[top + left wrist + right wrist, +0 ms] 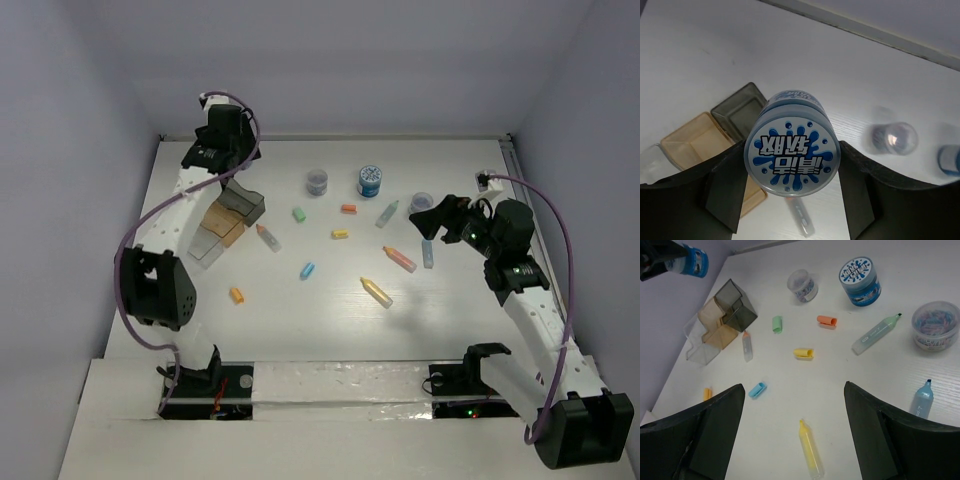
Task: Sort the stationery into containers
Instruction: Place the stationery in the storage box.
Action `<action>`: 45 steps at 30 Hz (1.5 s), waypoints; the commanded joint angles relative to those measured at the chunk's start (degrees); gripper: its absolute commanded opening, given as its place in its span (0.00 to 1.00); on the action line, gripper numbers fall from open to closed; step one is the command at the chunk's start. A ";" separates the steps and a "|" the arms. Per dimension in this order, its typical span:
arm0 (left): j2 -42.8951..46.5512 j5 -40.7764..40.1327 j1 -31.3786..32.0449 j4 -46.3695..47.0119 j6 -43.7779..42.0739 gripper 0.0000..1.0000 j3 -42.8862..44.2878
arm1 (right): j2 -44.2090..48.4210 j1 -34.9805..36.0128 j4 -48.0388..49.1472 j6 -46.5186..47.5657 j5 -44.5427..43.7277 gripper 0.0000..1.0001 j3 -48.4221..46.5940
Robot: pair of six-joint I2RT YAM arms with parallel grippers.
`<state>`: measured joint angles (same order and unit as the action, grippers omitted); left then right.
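My left gripper (791, 200) is shut on a round blue-patterned tub (791, 155) and holds it in the air above the containers. It is at the back left in the top view (222, 125). The held tub also shows in the right wrist view (690, 261). Below it stand a dark grey box (243, 204), a tan tray (222, 222) and a clear tray (206, 246). My right gripper (428, 222) is open and empty, above a yellow highlighter (810, 450). Small caps, green (298, 214), orange (348, 209), yellow (340, 234) and blue (307, 269), lie mid-table.
A second blue-patterned tub (370, 181) and two translucent cups (318, 182) (421, 203) stand at the back. Highlighters lie to the right: green (388, 214), orange (399, 259), blue (427, 253). A pen (268, 237) lies beside the trays. An orange cap (237, 295) lies front left.
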<state>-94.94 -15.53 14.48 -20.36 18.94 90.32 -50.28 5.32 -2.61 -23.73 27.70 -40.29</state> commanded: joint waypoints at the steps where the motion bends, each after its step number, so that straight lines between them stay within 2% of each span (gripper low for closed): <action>1: -4.37 -1.95 -1.99 -1.61 -0.83 0.31 3.10 | 0.45 0.48 0.59 1.05 0.51 0.86 -1.02; 8: -7.54 -4.77 -6.12 -0.73 -1.62 0.31 3.10 | 0.27 1.01 0.68 1.05 1.12 0.86 -1.02; 16: -9.65 -7.32 -7.27 0.06 -2.59 0.31 1.35 | 0.10 1.01 0.77 0.96 1.12 0.86 -1.02; 37: -16.59 -3.63 -8.33 -0.65 -3.12 0.39 3.89 | -0.52 1.01 0.42 1.23 0.69 0.86 -1.10; 40: -16.95 -3.72 -8.33 -0.38 -3.21 0.45 4.24 | -0.52 1.01 0.50 1.14 0.68 0.86 -1.10; 45: -16.51 -3.37 -8.33 0.49 -3.29 0.63 4.69 | -0.52 1.53 0.42 1.23 0.60 0.86 -1.10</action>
<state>-112.88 -18.04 6.63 -22.52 16.32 91.64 -50.76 5.93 -3.03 -23.49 27.88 -40.29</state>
